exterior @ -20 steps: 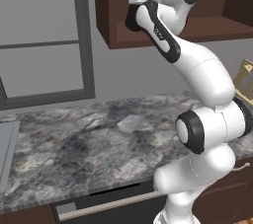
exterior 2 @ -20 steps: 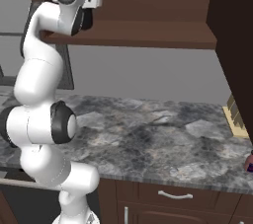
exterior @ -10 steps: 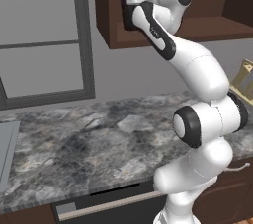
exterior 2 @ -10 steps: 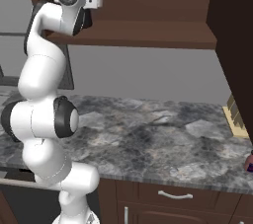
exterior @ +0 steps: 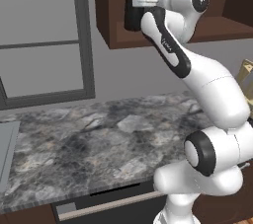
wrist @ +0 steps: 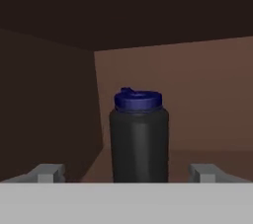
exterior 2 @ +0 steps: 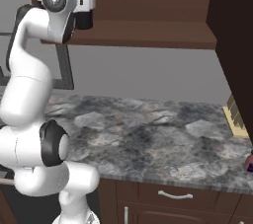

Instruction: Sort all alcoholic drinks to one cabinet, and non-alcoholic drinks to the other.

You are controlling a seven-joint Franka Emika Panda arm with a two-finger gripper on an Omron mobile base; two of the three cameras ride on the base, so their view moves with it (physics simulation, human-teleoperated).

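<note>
Black cylindrical bottle with a blue lid [wrist: 139, 136] stands upright on the plank shelf of the dark brown wooden wall cabinet [exterior: 163, 33], near its left inner wall. Two-finger gripper [wrist: 128, 172] is level with the bottle; fingers [wrist: 48, 172] wide apart, one either side, not touching it. Grey marbled countertop [exterior: 94, 141] lies below.

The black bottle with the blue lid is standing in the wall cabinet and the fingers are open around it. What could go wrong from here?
1. The black bottle stands upright between the two open fingers. A sideways move during retreat could let one finger knock it over.
2. In the left base view the bottle seems near the front edge of the cabinet shelf, so a tip might send it down onto the stone counter.
</note>
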